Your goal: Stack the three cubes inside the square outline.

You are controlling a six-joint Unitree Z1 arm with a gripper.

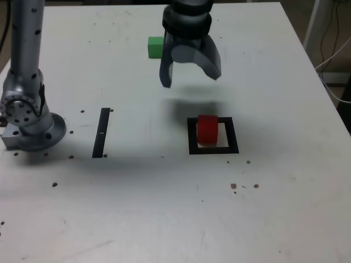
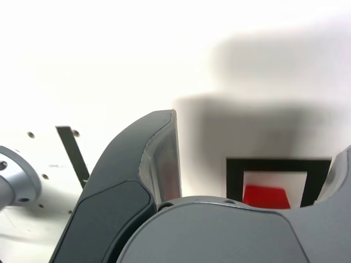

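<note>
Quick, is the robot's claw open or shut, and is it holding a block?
Gripper: open, holding nothing; the red cube sits in the square outline.

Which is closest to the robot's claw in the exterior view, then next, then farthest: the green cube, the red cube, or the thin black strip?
From the gripper:
1. Green cube, just beside it toward the exterior view's left, farther back.
2. Red cube, in front, inside the square outline.
3. Black strip, off to the exterior view's left.
</note>
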